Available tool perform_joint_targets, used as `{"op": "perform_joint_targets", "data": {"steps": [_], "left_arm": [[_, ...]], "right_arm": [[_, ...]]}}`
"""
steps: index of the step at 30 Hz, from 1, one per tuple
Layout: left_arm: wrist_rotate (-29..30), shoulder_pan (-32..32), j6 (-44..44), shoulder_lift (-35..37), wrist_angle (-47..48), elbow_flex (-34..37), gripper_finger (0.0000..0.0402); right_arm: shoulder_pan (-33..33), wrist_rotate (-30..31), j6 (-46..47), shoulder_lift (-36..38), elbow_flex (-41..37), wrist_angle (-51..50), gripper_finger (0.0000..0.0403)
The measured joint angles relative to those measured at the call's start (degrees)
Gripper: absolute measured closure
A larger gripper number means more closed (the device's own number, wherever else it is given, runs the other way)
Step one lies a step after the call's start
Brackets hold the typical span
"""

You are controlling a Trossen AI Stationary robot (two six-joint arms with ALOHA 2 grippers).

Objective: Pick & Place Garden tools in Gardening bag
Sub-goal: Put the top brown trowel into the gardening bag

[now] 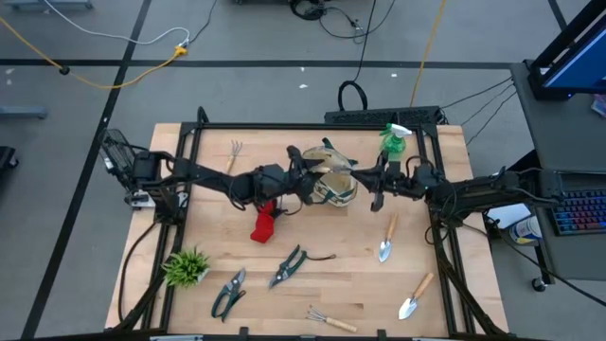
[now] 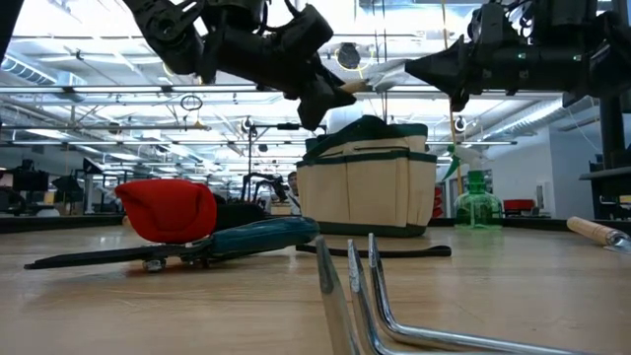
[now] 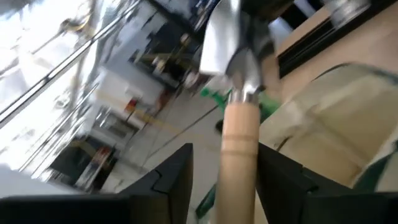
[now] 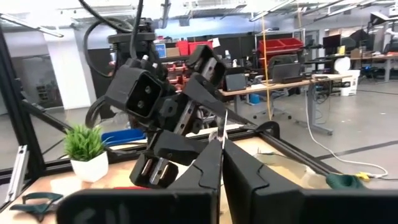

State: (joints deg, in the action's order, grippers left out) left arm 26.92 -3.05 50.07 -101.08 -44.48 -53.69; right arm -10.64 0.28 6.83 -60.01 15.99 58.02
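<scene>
A wooden-handled trowel [image 3: 239,124] hangs in the air over the cream and green gardening bag [image 1: 333,188], which stands at the table's middle. My left gripper [image 3: 224,158] reaches in from the left and is open, its fingers on either side of the wooden handle. My right gripper [image 4: 222,142] comes from the right and is shut on the trowel's metal end. In the low view the trowel [image 2: 380,74] bridges the two grippers above the bag [image 2: 367,182]. My left gripper has the handle [image 3: 240,168] between its open fingers, with a clear gap on one side; whether the other finger [image 3: 280,180] touches it, I cannot tell. My right gripper pinches the thin metal blade [image 4: 221,130] between its two fingertips, coming in about level from the table's right. The trowel is lifted clear above the bag, its handle pointing toward the left gripper.
On the table lie a red glove [image 1: 265,225], two pruning shears [image 1: 287,267] [image 1: 228,294], two trowels [image 1: 388,237] [image 1: 415,296] and hand rakes [image 1: 331,320] [image 1: 234,152]. A green spray bottle [image 1: 393,142] stands behind the bag, and a plant tuft [image 1: 187,267] at the near left.
</scene>
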Motion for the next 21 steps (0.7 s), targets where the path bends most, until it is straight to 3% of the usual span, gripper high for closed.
{"op": "perform_joint_targets", "data": {"steps": [4, 16, 21], "left_arm": [[4.9, 1.9, -3.3, 1.1, 2.3, 0.0, 0.0239], [2.7, 0.5, -18.7, 11.6, 27.5, 0.0, 0.0238], [4.5, -0.9, -22.6, 14.1, 34.9, 0.0, 0.0238]], "right_arm": [[0.0, -0.3, 0.0, 0.0, 0.0, -0.2, 0.0402], [0.1, 1.8, -1.4, 2.9, 0.0, -1.4, 0.0402], [1.7, 7.1, -2.2, 4.8, 0.0, -6.9, 0.0403]]}}
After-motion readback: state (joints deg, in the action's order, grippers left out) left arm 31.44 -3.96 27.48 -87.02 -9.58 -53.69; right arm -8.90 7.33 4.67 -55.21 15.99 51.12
